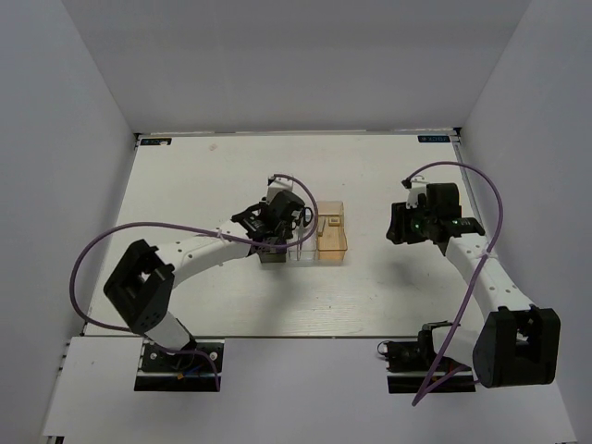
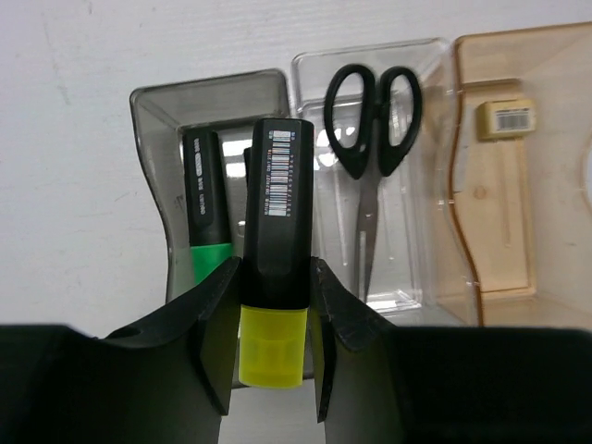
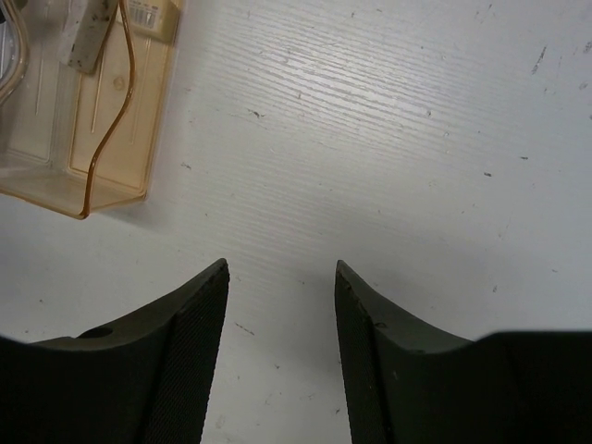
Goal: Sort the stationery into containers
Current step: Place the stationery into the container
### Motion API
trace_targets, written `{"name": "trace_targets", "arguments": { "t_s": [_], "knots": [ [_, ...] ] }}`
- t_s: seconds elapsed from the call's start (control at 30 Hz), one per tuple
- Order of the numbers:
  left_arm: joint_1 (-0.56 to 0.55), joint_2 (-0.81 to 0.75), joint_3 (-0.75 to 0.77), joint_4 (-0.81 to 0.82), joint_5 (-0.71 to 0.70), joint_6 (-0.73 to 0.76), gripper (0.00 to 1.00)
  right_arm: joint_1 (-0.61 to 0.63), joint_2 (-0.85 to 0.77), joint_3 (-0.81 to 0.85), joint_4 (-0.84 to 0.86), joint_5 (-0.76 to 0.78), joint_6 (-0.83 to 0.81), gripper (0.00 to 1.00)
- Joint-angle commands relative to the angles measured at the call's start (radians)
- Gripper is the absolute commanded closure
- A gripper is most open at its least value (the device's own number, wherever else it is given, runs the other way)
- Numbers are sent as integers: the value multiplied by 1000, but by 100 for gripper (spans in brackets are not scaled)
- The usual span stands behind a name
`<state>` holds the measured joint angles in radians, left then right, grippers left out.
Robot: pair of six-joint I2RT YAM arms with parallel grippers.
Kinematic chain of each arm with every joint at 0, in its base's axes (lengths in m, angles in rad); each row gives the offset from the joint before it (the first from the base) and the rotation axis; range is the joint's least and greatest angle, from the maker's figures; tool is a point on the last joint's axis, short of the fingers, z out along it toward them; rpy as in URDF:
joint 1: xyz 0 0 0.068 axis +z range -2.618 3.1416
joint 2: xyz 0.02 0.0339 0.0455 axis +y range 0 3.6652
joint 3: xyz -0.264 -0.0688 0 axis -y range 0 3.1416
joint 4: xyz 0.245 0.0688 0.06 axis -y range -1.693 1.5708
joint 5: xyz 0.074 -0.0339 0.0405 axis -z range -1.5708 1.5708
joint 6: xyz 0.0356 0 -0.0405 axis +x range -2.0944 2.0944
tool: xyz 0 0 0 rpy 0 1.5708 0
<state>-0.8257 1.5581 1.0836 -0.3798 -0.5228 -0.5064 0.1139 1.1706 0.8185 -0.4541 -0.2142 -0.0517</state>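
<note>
My left gripper [image 2: 273, 277] is shut on a black highlighter with a yellow end [image 2: 276, 250], held over the dark grey bin [image 2: 222, 97]. A green-ended highlighter [image 2: 207, 208] lies in that bin. Black-handled scissors [image 2: 370, 120] lie in the clear bin [image 2: 407, 65]. A beige eraser [image 2: 505, 117] lies in the orange bin [image 2: 555, 277]. In the top view the left gripper [image 1: 274, 225] sits over the bins, with the orange bin [image 1: 333, 246] at the right of the row. My right gripper [image 3: 281, 273] is open and empty above bare table, right of the orange bin [image 3: 102, 176].
White walls enclose the white table [image 1: 370, 176] on three sides. Purple cables loop from both arms. The right arm [image 1: 435, 217] hangs over the table right of the bins.
</note>
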Motion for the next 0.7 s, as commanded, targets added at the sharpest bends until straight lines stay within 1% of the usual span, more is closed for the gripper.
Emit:
{"name": "trace_targets", "arguments": {
  "t_s": [0.0,0.03,0.1,0.17,0.2,0.23,0.3,0.33,0.37,0.4,0.43,0.47,0.57,0.6,0.63,0.67],
  "knots": [
    [25,23,44,-63,0,-38,94,-11,-20,-12,-5,-22,4,47],
    [30,28,44,-62,0,-49,94,-14,-20,-9,-8,-24,4,44],
    [43,48,53,-83,-12,-64,90,-20,-19,-7,-9,-31,3,44],
    [59,54,59,-94,-16,-72,89,-20,-20,-7,-12,-36,4,44],
    [65,57,58,-93,-16,-72,86,-25,-19,-7,-14,-37,3,43],
    [71,56,55,-94,-5,-72,76,-25,-22,-7,-14,-37,3,43],
    [79,56,64,-94,4,-69,63,-29,-22,-7,-12,-40,6,43],
    [79,56,64,-96,10,-64,49,-30,-23,-5,-14,-42,4,41],
    [79,56,67,-94,12,-60,44,-31,-20,-7,-15,-45,4,40],
    [80,50,70,-97,15,-57,40,-31,-25,-5,-20,-47,6,37],
    [79,45,75,-102,20,-55,36,-33,-23,-4,-15,-48,3,37],
    [77,40,79,-102,18,-54,35,-36,-22,-7,-21,-53,3,33],
    [62,4,85,-97,14,-38,35,-36,-23,-2,-26,-56,-2,31],
    [51,-4,93,-105,12,-32,37,-40,-25,-4,-23,-56,0,31],
    [48,-32,96,-108,9,-27,51,-37,-26,-2,-27,-60,-2,31],
    [36,-45,93,-110,9,-26,97,-39,-26,-2,-29,-63,-5,24]
  ]
}}
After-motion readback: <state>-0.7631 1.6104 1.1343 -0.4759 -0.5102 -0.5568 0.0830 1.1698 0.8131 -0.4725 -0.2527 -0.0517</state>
